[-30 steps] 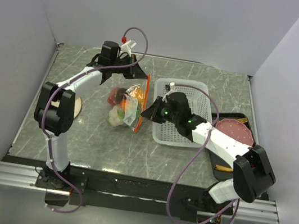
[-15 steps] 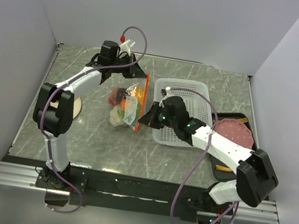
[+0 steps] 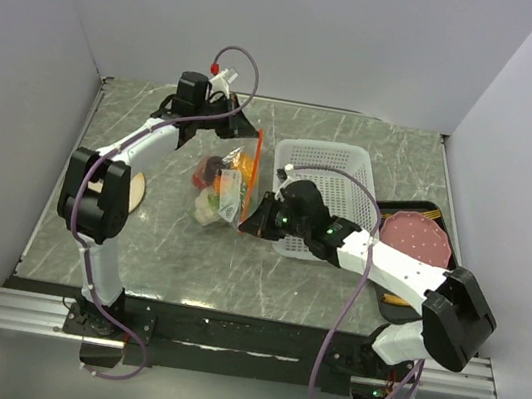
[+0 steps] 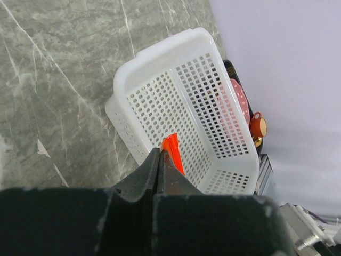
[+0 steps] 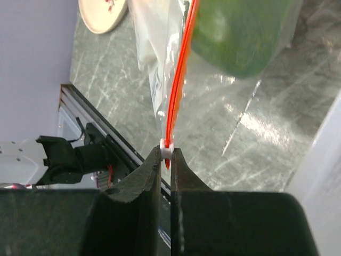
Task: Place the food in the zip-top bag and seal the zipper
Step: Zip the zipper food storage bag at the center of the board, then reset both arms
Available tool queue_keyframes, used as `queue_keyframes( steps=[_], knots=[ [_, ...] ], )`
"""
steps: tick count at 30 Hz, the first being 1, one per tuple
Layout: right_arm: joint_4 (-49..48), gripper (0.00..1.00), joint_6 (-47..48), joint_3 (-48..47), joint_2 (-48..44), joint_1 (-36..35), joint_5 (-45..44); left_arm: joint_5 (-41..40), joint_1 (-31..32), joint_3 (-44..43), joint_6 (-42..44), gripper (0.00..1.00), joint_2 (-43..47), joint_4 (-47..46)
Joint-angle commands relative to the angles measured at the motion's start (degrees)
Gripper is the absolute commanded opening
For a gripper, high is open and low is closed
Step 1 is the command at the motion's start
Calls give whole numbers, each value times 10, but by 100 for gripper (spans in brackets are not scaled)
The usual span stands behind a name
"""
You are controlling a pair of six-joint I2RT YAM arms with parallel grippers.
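At the zipper point(image 3: 251, 182), left hand point(image 4: 160, 154) clenched on its far end, right hand point(image 5: 165, 152) pinching its near end

A clear, crinkly zip-top bag point(image 3: 229, 194) lies mid-table, holding colourful toy produce point(image 3: 211, 173); its orange-red zipper strip point(image 3: 254, 172) edges the right side.

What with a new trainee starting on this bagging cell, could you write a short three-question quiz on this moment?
1. True or false: the left gripper stands open.
2. The right gripper pinches: A the white basket's rim, B the zipper, C a yellow stick.
3. Fill in: the food lies inside the ___.
Key: 1 false, it is shut on the zipper's far end. 2 B. 3 zip-top bag.
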State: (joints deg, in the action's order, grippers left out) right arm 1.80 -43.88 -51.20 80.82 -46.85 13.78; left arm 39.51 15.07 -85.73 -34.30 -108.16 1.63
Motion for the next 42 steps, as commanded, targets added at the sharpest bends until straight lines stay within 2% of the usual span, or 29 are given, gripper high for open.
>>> queue_keyframes(
  steps=[1, 10, 12, 15, 16, 17, 19, 23, 25, 28, 30, 31, 32, 33, 35, 42],
  knots=[
    [27, 7, -9, 16, -29, -16, 12, -26, -11, -9, -1, 1, 41, -44],
    [33, 9, -1, 9, -35, -19, -7, 11, -11, 28, -10, 1, 61, -68],
    [50, 17, 9, -1, -40, -19, -20, 10, -11, 48, -9, 1, 78, -66],
    [77, 41, 21, -14, -55, -20, -66, 7, -11, 71, 5, 3, 100, -55],
    [81, 46, 24, -15, -67, -19, -95, 2, -10, 77, 9, 3, 106, -52],
    [85, 47, 33, -18, -76, -18, -110, 1, -11, 84, 10, 5, 118, -53],
    [100, 57, 42, -24, -96, -19, -137, 3, -10, 101, 13, 12, 128, -52],
    [128, 57, 74, -49, -127, -18, -221, -1, -10, 116, 21, 41, 148, -37],
    [145, 62, 80, -56, -144, -12, -251, -10, -10, 122, 26, 54, 153, -30],
    [153, 69, 93, -59, -159, 12, -281, -28, -10, 126, 27, 61, 166, -21],
    [172, 69, 92, -65, -162, 46, -296, -53, -9, 126, 34, 66, 187, 2],
    [179, 70, 88, -67, -160, 61, -295, -64, -9, 129, 35, 73, 196, 6],
    [188, 70, 87, -68, -160, 77, -293, -78, -9, 130, 37, 88, 216, 16],
    [188, 71, 88, -65, -162, 108, -291, -89, -9, 129, 44, 90, 225, 27],
    [182, 73, 99, -59, -170, 133, -291, -118, -9, 132, 51, 99, 256, 50],
    [203, 77, 137, -82, -160, 211, -345, -223, -8, 149, 50, 99, 340, 112]
  ],
)
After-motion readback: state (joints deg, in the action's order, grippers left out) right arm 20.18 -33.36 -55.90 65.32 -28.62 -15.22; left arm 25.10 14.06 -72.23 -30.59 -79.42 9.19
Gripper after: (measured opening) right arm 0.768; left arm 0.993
